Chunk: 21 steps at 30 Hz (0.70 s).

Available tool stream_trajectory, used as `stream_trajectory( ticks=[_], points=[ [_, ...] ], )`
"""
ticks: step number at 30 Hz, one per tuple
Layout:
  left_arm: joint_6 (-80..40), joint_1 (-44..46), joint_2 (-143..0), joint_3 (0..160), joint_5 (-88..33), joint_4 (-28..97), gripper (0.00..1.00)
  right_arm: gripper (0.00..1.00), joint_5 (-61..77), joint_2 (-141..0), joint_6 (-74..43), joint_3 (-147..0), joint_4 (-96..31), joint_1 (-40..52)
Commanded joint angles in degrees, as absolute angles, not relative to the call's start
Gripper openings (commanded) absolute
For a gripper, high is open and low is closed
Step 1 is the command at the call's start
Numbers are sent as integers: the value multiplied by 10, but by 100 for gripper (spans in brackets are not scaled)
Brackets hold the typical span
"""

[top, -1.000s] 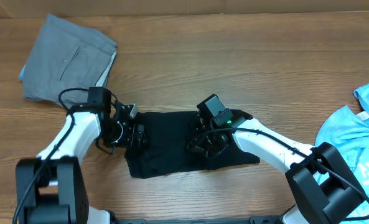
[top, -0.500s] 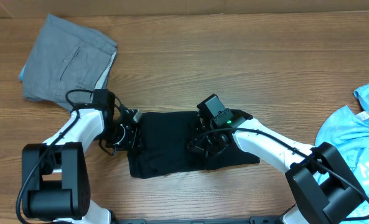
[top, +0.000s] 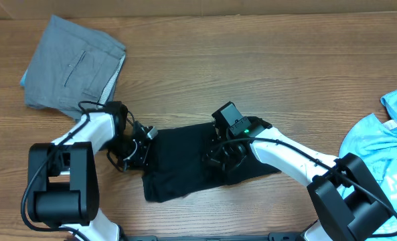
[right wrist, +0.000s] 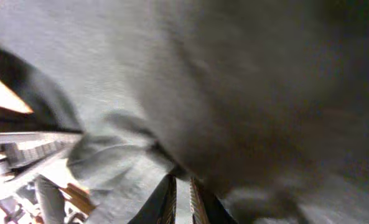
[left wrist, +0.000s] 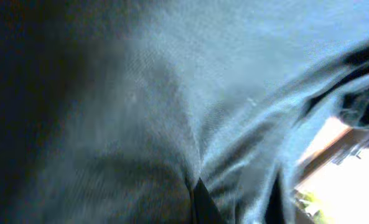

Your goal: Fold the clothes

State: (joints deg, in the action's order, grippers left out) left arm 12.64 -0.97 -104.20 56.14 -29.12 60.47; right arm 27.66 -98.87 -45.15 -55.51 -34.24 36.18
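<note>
A black T-shirt point(top: 185, 161) lies bunched on the wooden table point(top: 252, 80) between my two arms. My left gripper point(top: 142, 148) sits at the shirt's left edge, shut on the fabric; dark cloth point(left wrist: 172, 112) fills the left wrist view. Over the shirt's right part, my right gripper point(top: 223, 161) is shut on a fold of the fabric, and in the right wrist view its fingers point(right wrist: 165, 202) pinch a thin layer of cloth point(right wrist: 234, 93). The shirt's left side now sits slanted, lower at the front left.
Folded grey trousers point(top: 74, 63) lie at the back left corner. A light-blue printed tee point(top: 382, 150) is crumpled at the right edge. Bare wood stretches across the back of the table.
The left gripper slid onto the shirt's left edge and shut on it. The shirt's left side has shifted toward the front. The right gripper tightened slightly and stayed in place.
</note>
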Motion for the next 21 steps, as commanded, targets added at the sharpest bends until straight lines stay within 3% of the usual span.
stream_trajectory(
  ticks=[1, 11, 21],
  points=[
    [135, -45, -1041, 674, -279, 669, 4, 12, 271, -952, -398, -592, -375, 351],
    [100, -25, -1028, 908, -279, 821, 4, 13, 187, -885, -357, -661, -508, 268],
    [21, 157, -1028, 917, -309, 771, 4, 13, 125, -904, -342, -607, -562, 182]
  ],
)
